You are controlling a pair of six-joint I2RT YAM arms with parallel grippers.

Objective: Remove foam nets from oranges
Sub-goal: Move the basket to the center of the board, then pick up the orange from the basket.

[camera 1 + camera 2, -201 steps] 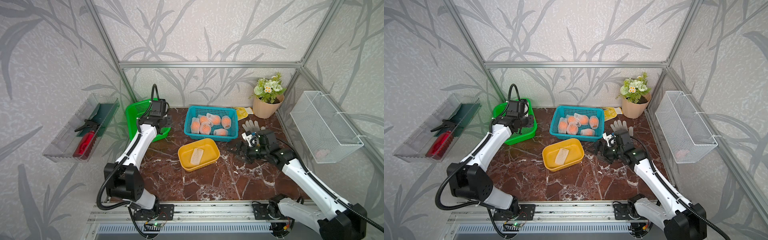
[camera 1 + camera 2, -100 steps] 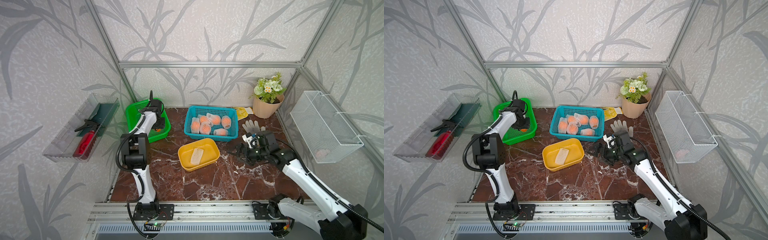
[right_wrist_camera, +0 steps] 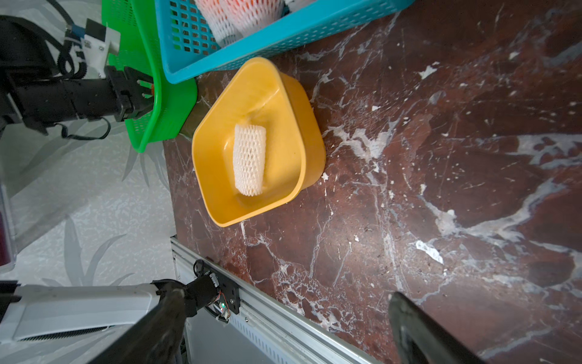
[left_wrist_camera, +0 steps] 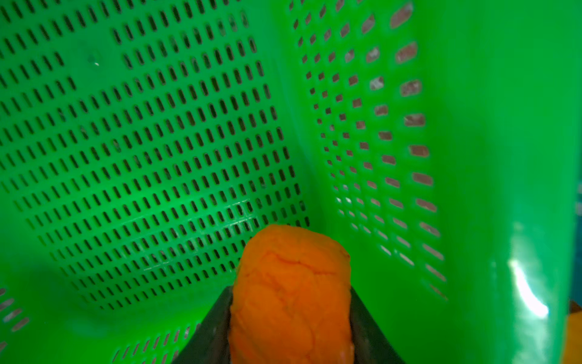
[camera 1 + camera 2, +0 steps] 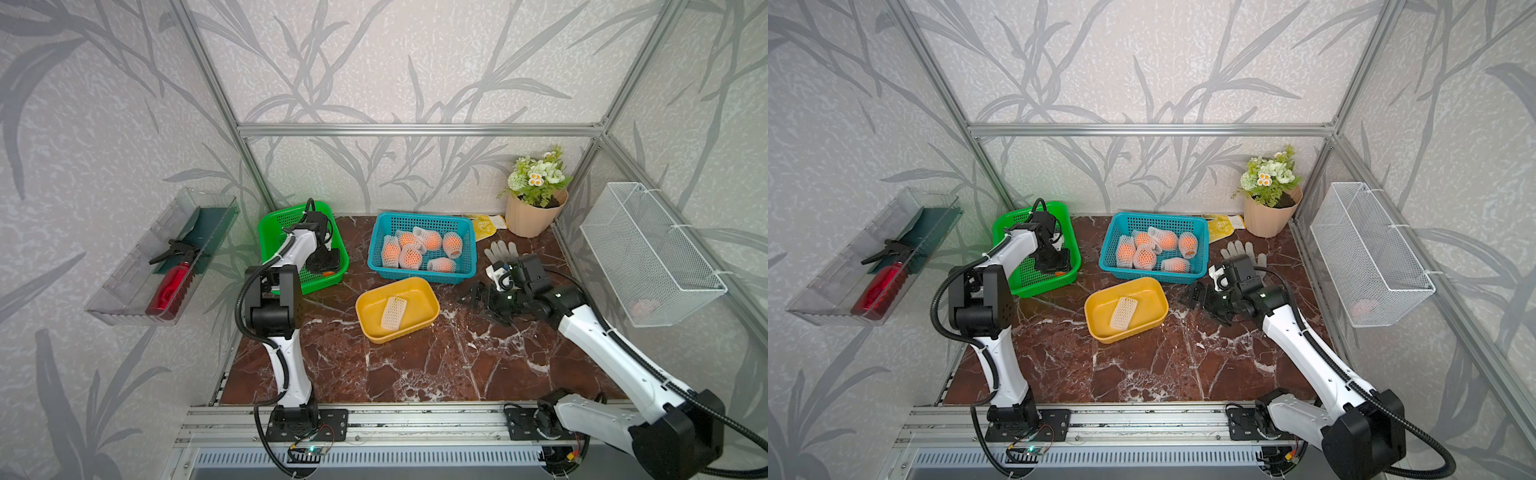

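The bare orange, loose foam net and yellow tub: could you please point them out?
Bare orange [image 4: 289,293]: left wrist view, middle of skin.
Loose foam net [image 3: 249,159]: right wrist view, mesh centre.
Yellow tub [image 5: 417,297]: a top view, bare inner wall.

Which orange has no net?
The orange held in the left gripper, inside the green basket: bare skin. Those in the blue basket all wear white foam nets.

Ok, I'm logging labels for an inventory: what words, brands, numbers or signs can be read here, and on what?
No text is legible in any view.
Yellow packet beside the blue basket: printed marks, too small to read.
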